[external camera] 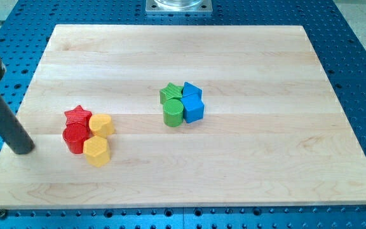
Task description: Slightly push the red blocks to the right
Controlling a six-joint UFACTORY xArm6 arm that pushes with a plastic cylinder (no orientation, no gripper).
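Observation:
A red star block and a red cylinder block sit together at the board's left, the star above the cylinder. A yellow block touches them on their right, and a yellow hexagon block lies below it. My tip is at the board's left edge, to the left of the red cylinder and apart from it, with a clear gap between.
A cluster at the board's middle holds a green star block, a green cylinder block, a blue block and a blue cube. The wooden board lies on a blue perforated table.

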